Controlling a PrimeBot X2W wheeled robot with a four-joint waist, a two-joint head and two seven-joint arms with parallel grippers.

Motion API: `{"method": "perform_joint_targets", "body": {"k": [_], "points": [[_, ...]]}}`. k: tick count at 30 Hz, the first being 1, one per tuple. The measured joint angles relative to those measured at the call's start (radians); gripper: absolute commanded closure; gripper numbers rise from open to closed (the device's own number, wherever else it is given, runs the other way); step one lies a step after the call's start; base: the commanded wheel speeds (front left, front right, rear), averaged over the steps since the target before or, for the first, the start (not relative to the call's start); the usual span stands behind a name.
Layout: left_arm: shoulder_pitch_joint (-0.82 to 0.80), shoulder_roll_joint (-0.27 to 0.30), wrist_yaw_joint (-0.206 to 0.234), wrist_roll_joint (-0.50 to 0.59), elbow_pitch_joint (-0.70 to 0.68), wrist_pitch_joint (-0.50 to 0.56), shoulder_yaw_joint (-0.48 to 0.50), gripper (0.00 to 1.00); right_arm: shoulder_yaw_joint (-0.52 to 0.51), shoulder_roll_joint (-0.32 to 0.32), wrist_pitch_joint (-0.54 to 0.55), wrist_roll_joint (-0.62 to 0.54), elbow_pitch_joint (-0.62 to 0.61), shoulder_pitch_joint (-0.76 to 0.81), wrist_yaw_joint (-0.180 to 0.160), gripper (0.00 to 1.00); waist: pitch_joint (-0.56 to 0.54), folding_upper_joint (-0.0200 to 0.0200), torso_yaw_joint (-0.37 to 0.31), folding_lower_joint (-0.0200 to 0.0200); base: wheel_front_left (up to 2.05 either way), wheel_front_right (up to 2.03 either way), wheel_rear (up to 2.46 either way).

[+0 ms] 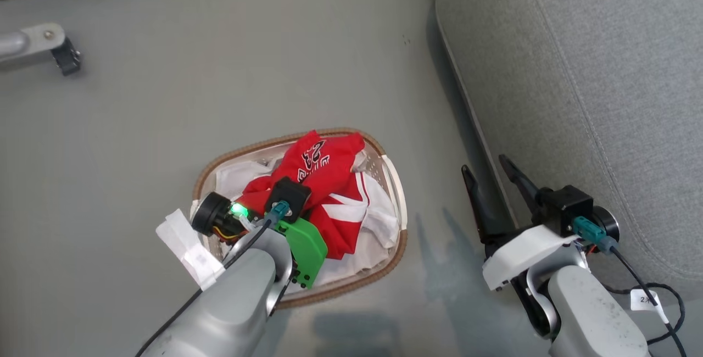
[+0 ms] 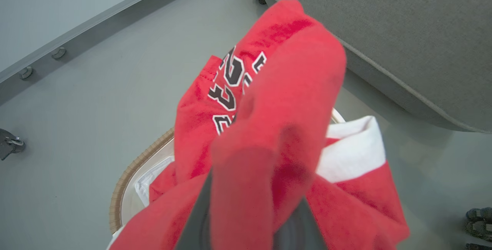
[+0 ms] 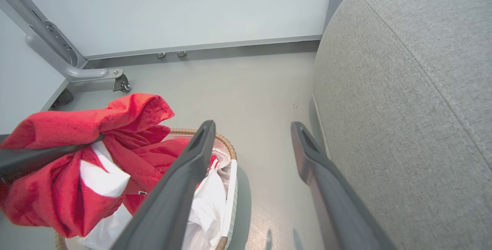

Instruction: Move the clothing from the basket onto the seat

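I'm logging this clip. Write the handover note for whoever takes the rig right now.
Left gripper: shut on the jersey, holding a bunch of it above the basket; the lower part hangs into the basket.
Right gripper: open, empty, by the seat's front edge.
Done: jersey gripped and partly raised.
Left: lift it clear, carry it right onto the seat, release. Leave the white liner in the basket.
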Motion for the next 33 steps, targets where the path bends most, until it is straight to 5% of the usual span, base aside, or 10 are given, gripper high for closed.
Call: {"method": "perform_joint_targets", "body": {"k": [15, 33], "points": [[0.12, 0.0, 0.002, 0.049, -0.293, 0.0, 0.166, 1.0, -0.003, -0.006, 0.0, -0.01, 0.028, 0.11, 0.0, 0.0, -0.22, 0.0, 0.065, 0.0, 0.0, 0.0, 0.0], [0.16, 0.0, -0.02, 0.076, -0.516, 0.0, 0.269, 1.0, 0.002, -0.003, 0.0, -0.014, 0.042, 0.159, 0.0, 0.0, -0.332, 0.0, 0.07, -0.0001, 0.0, 0.0, 0.0]]}}
